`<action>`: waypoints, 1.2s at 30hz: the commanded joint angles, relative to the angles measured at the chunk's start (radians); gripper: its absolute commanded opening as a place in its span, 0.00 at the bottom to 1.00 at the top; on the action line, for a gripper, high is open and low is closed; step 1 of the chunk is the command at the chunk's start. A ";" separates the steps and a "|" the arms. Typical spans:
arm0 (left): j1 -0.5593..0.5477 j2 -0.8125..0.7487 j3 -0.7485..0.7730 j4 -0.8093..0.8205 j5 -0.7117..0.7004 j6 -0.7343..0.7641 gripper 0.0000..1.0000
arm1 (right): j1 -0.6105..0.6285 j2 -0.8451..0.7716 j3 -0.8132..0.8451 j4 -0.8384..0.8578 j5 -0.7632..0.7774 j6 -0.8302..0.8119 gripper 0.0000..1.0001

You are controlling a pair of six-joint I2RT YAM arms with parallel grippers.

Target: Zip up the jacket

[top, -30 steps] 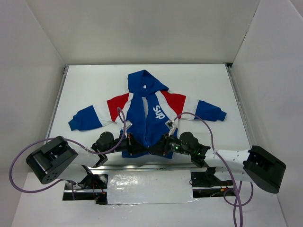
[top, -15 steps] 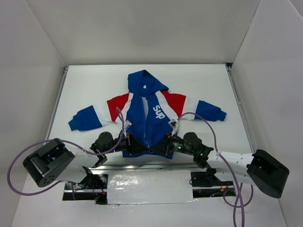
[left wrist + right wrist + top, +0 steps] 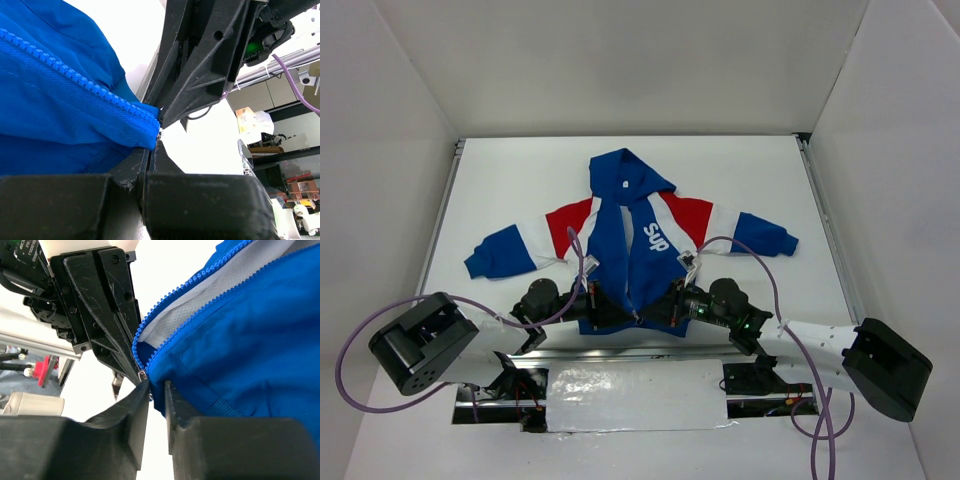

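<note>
The jacket (image 3: 632, 240) lies flat on the white table, hood at the far end, royal blue with red and white sleeves and its front zipper undone. Both grippers meet at the middle of its near hem. My left gripper (image 3: 618, 309) is shut, and the bottom corner of the blue zipper edge (image 3: 75, 77) is pinched at its tips (image 3: 153, 145). My right gripper (image 3: 656, 308) has its jaws narrowly apart with the other hem corner (image 3: 172, 372) filling the gap at its tips (image 3: 157, 388). A small metal zipper piece (image 3: 143, 375) sits right at the left fingertip. White lining shows inside the open front.
White walls box in the table (image 3: 520, 180) on three sides. A metal rail (image 3: 440, 220) runs along its left edge. A crinkled silver patch (image 3: 635, 395) lies between the arm bases. Purple cables (image 3: 760, 270) loop above both arms.
My right gripper has stayed at the zipper's bottom, and its jaws have narrowed onto the fabric. The left gripper has stayed shut in place.
</note>
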 commanded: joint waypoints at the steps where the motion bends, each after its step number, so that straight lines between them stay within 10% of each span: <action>1: -0.006 0.009 0.027 0.099 0.049 0.038 0.00 | -0.007 -0.014 0.003 0.061 -0.027 -0.017 0.23; 14: -0.004 0.012 0.046 0.036 0.026 0.035 0.00 | -0.007 -0.001 -0.014 0.125 -0.058 0.008 0.00; 21: -0.006 -0.031 0.037 -0.004 -0.017 0.038 0.26 | -0.007 -0.023 -0.015 0.116 -0.046 0.013 0.00; 32: -0.006 -0.027 0.027 0.010 -0.033 0.021 0.31 | -0.007 -0.020 -0.023 0.118 -0.039 0.013 0.00; 36: -0.004 -0.033 0.020 0.016 -0.036 0.022 0.52 | -0.007 -0.017 -0.020 0.118 -0.038 0.010 0.00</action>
